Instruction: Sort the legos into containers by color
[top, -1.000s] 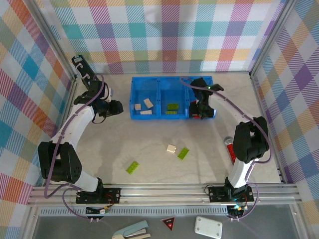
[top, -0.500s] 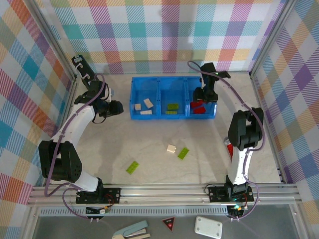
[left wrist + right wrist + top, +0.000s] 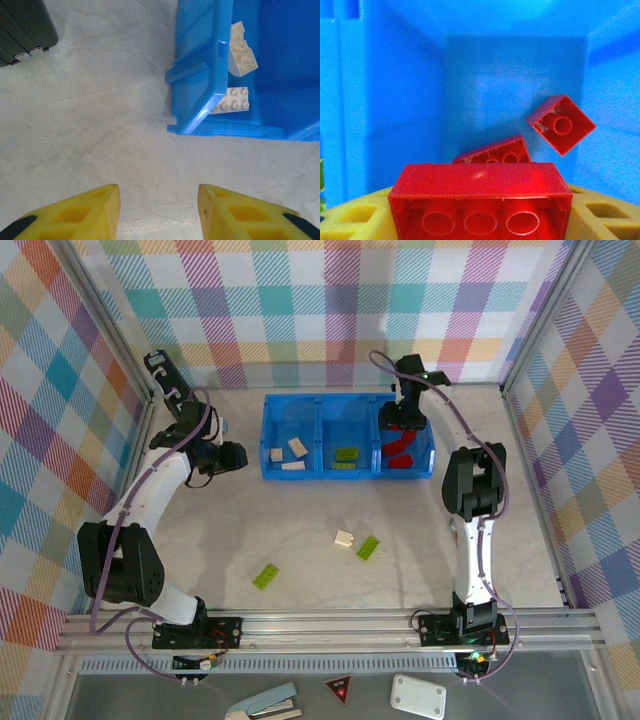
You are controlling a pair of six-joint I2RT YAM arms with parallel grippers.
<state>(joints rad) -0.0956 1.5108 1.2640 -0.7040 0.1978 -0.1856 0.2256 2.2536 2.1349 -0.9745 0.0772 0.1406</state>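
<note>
Three loose legos (image 3: 344, 538) on the table (image 3: 300, 510), tray (image 3: 268, 436) behind them

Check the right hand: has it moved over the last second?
Yes. The right hand, holding a red plastic brick, moved from the near wall of the translucent blue three-compartment tray toward its far wall.

A robot test cell in a lab. Plaid-printed walls (image 3: 330, 310) box in a marble-look bench (image 3: 300, 525). Two arms (image 3: 150, 488) are bolted to an aluminium rail (image 3: 330, 624) at its near edge.

Left fingers (image 3: 85, 212) parted; right fingers (image 3: 355, 216) clamped, arm outstretched
</note>
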